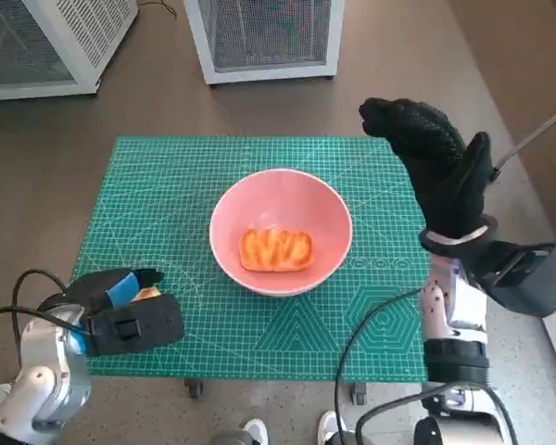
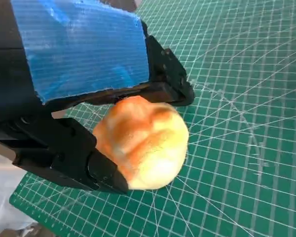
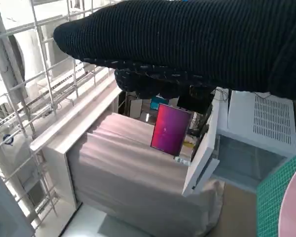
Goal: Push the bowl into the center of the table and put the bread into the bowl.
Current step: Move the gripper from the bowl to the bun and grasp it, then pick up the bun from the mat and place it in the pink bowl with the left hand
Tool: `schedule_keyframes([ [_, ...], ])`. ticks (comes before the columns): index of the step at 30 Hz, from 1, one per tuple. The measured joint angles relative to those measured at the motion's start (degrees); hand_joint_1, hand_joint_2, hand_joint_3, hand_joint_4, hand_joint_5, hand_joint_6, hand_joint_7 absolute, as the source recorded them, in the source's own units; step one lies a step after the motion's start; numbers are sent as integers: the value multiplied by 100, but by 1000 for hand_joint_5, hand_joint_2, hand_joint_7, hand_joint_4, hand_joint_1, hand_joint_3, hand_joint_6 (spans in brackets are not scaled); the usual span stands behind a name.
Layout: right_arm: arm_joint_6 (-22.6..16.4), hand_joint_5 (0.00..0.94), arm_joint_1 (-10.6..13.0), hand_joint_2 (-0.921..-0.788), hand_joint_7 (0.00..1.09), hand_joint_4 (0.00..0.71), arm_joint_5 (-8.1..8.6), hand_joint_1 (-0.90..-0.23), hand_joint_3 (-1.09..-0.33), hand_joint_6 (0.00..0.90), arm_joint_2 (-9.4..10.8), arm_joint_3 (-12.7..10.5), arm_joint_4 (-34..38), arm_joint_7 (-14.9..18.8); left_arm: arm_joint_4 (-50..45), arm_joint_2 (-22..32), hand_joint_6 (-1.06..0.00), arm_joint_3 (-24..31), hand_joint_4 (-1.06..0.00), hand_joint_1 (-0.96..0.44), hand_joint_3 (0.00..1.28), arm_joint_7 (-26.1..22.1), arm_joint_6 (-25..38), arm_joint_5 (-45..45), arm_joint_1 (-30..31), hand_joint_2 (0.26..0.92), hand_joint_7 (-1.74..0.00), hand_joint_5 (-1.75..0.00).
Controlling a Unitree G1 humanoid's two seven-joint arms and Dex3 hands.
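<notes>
Bread roll, golden and rounded, sits pinched in my left hand low over the green cutting mat, at about eight o'clock from the pink bowl. In the left wrist view the black fingers clamp the roll from one side and the taped part of the hand presses it from the other; whether it hangs just above the mat or rests on it, I cannot tell.

The bowl stands near the middle of the mat, so I judge the pushing step done. A flat, browned pastry already lies in its bottom. The step in hand, as I read it, is carrying this second piece over.

My right hand, in its knitted glove, is raised at about two o'clock from the bowl, apart from the rim and holding nothing; its fingers look loosely extended in the head view. Its wrist camera points off the table at a wire cage, a cloth-draped cabinet and a magenta screen.

Next, I would lift the roll clear of the mat, swing it toward two o'clock over the near rim, and let go above the pastry. Height is needed to clear the bowl's wall without nudging it off centre.
</notes>
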Motion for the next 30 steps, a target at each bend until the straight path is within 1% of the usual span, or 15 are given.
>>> schedule_keyframes([
  [1,1,1,0,-921,305,222,0,-680,-677,190,0,0,-1,3,46,0,-798,1,-638,287,119,32,-31,24,-12,907,-58,-1031],
  [3,2,1,1,-921,305,222,0,-680,-677,190,0,-2,-2,6,112,0,-860,2,-622,331,129,78,-91,53,-19,915,-92,-1189],
  [4,2,1,2,-921,305,222,1,-680,-677,190,0,-4,-2,6,138,1,-799,3,-635,265,123,89,-124,58,-21,916,-304,-1199],
  [5,2,1,3,-921,304,222,1,-680,-677,190,-1,-4,-2,7,165,1,-699,8,-642,170,127,108,-173,58,-22,918,-622,-1228],
  [6,3,1,3,-921,304,222,1,-680,-677,191,0,-3,-2,7,186,3,-640,16,-642,110,130,123,-218,56,-22,918,-824,-1249],
  [9,5,1,7,-921,304,222,4,-680,-676,191,0,-3,-4,8,200,12,-598,73,-654,37,112,125,-345,35,-17,920,-1052,-1250],
  [12,6,1,8,-921,303,222,5,-682,-676,192,0,-2,-6,9,195,28,-609,132,-662,13,93,105,-466,-17,-5,920,-1131,-1220],
  [16,6,1,14,-921,302,222,6,-684,-675,192,0,-2,-6,8,170,45,-623,283,-663,5,81,44,-564,-140,43,920,-1170,-1194],
  [22,7,1,23,-921,300,222,6,-679,-675,193,2,1,-9,8,-159,74,-640,620,-670,3,73,-93,-580,-313,104,918,-1163,-1184],
  [30,6,1,29,-921,297,223,7,-678,-673,195,9,6,-5,9,-971,92,-642,1260,-687,3,61,-345,-570,-696,110,920,-1184,-1137],
])
